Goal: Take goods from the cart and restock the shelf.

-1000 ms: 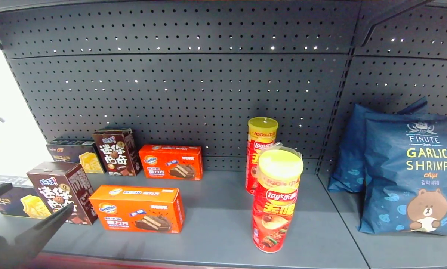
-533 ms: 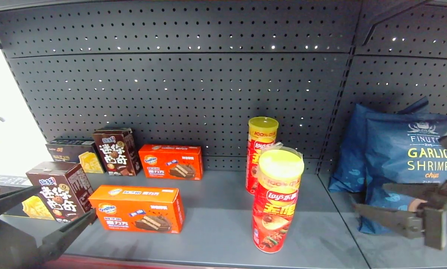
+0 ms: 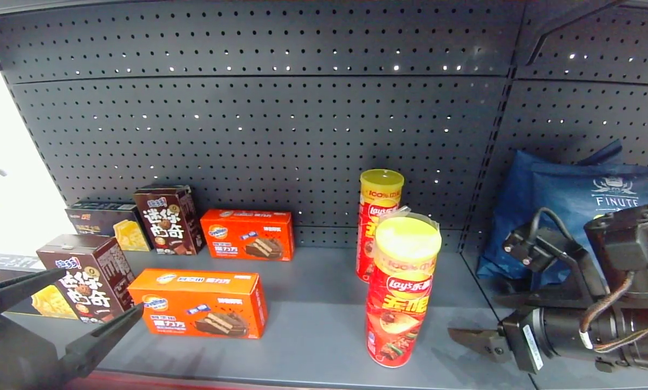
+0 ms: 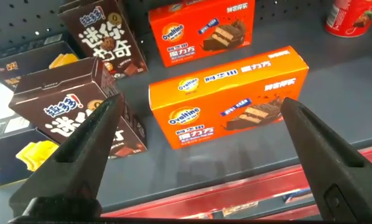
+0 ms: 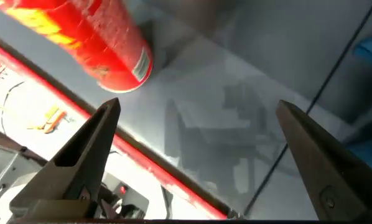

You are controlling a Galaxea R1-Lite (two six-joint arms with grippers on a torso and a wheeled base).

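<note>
The shelf (image 3: 313, 303) carries goods in rows running front to back. Near the middle of the head view stands the front chip can (image 3: 402, 290), upright, red with a yellow lid. The rear chip can (image 3: 377, 206) stands just behind it, at its eleven o'clock. At nine o'clock from the front can, well apart, lies the front orange box (image 3: 199, 303) on its long side. The rear orange box (image 3: 247, 234) sits behind it, at its one o'clock, against the pegboard wall (image 3: 259, 135). Beside the front orange box, at its nine o'clock, is the front brown box (image 3: 85, 279), upright. The rear brown box (image 3: 168, 219) stands by the wall, next to the rear orange box. A dark box (image 3: 107, 226) lies at nine o'clock from the rear brown box. At three o'clock from the cans, past the shelf divider, blue bags (image 3: 546, 200) lean on the wall.

The left gripper (image 3: 104, 289) sits at eight o'clock in the head view. Its jaws are spread wide with nothing between them, and they frame the front brown and front orange boxes. The right gripper (image 3: 473, 315) sits at four o'clock, low over the shelf, near the front can's three o'clock side. Its jaws are also wide apart and hold nothing.
</note>
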